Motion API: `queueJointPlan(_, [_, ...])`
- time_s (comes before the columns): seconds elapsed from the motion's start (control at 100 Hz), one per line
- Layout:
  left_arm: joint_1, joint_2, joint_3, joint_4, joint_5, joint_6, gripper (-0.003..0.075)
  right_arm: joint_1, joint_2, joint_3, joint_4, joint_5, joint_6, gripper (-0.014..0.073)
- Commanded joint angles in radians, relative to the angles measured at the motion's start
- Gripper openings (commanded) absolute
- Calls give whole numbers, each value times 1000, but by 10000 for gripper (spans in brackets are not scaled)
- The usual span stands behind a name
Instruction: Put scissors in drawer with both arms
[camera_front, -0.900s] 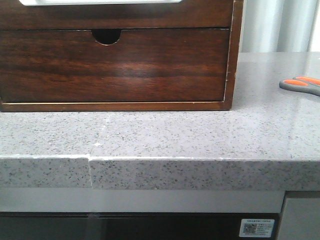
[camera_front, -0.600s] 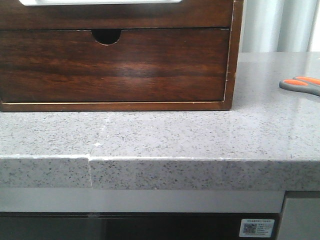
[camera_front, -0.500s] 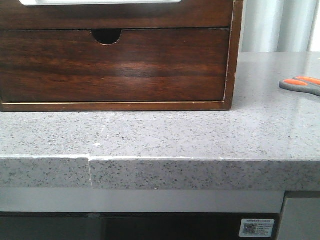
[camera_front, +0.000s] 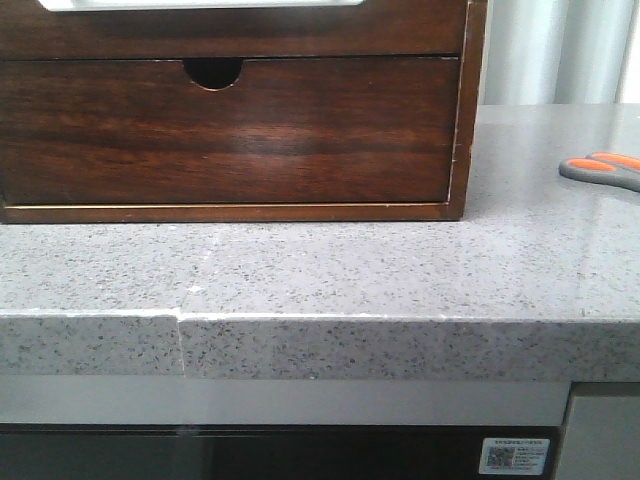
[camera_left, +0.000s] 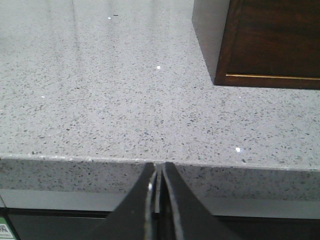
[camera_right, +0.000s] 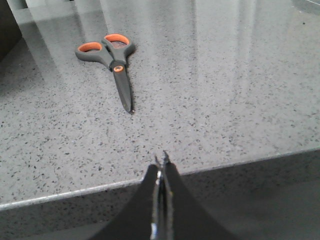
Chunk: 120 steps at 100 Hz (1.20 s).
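The scissors (camera_front: 603, 168), grey handles with orange lining, lie flat on the grey speckled counter at the far right; in the right wrist view (camera_right: 112, 60) they lie closed, blades pointing toward my gripper. My right gripper (camera_right: 161, 162) is shut and empty at the counter's front edge, well short of the blade tips. The drawer (camera_front: 220, 28) shows only as a plain dark front with a white rim along the top edge of the front view. My left gripper (camera_left: 159, 167) is shut and empty at the counter's front edge, left of the wooden box. Neither gripper shows in the front view.
The wooden box (camera_front: 465, 120) stands on the counter (camera_front: 330, 270); its lower drawer front has a half-round notch (camera_front: 213, 72). The box's left corner shows in the left wrist view (camera_left: 270, 45). The counter's front edge (camera_front: 330, 345) drops to a dark cabinet.
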Motion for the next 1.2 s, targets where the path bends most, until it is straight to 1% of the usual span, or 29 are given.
queueJointPlan(0.0, [-9,-32,25,26,-60,-2,-18,-6,-21,11,-31,-27,-8,-61])
queueJointPlan(0.16, [-9,-32,25,55,-78,-2,-19,-6,-21,11,-28,-108,-8,-61])
queueJointPlan(0.31, [-9,-32,25,55,-124,-2,-18,-6,-21,11,-26,-127,-8,-61])
queueJointPlan(0.42, [-9,-32,25,0,-179,-2,-18,-6,-21,11,2,-212,-8,-61])
queueJointPlan(0.47, [-9,-32,25,-13,-184,-2,-18,-6,-21,11,2,-235,-8,-61])
queueJointPlan(0.62, [-9,-32,25,-13,-184,-2,-18,-6,-19,11,6,-240,-8,-61])
queueJointPlan(0.72, [-9,-32,25,-19,-201,-2,-18,-6,-19,11,33,-261,-8,-61])
queueJointPlan(0.81, [-9,-32,25,-19,-221,-2,-18,-6,-19,11,33,-267,-8,-61])
queueJointPlan(1.19, [-9,-32,25,-19,-230,-2,-19,-6,-19,11,33,-265,-8,-60])
